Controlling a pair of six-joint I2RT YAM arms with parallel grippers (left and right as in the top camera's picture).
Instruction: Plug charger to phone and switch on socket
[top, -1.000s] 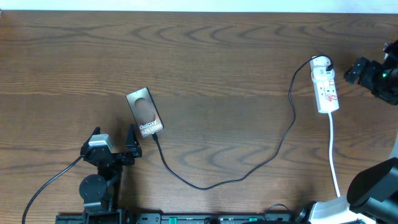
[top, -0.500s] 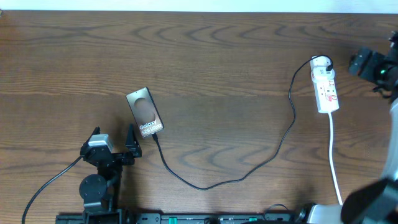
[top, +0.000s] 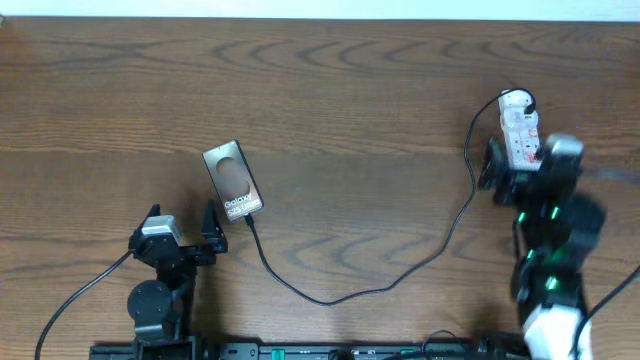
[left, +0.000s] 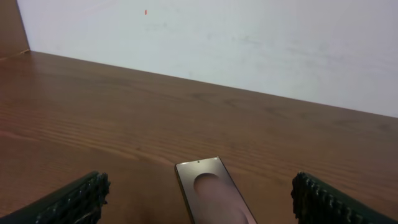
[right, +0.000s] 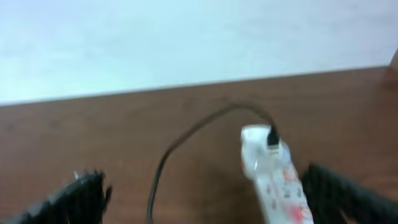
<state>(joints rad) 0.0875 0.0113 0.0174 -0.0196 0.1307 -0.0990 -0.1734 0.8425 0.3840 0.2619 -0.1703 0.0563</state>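
The phone (top: 232, 181) lies flat, left of centre; its far end shows in the left wrist view (left: 208, 193). The black charger cable (top: 330, 298) runs from the phone's near edge, where its tip touches, in a loop to the socket strip (top: 517, 122). My left gripper (top: 183, 224) is open and empty, just near of the phone, which lies ahead of its fingers (left: 199, 182). My right gripper (top: 518, 160) is open over the strip's near half. In the blurred right wrist view the strip (right: 280, 180) lies between the fingers (right: 214, 193), close to the right one.
A black plug (right: 272, 138) sits in the strip's far end, with the cable (right: 168, 155) leading off it to the left. The right arm hides the strip's white cord. A white wall stands beyond the table's far edge (left: 249, 93).
My right arm has swung in from the table's far right edge and now hangs over the near half of the strip. The left arm, phone and cable have not moved.
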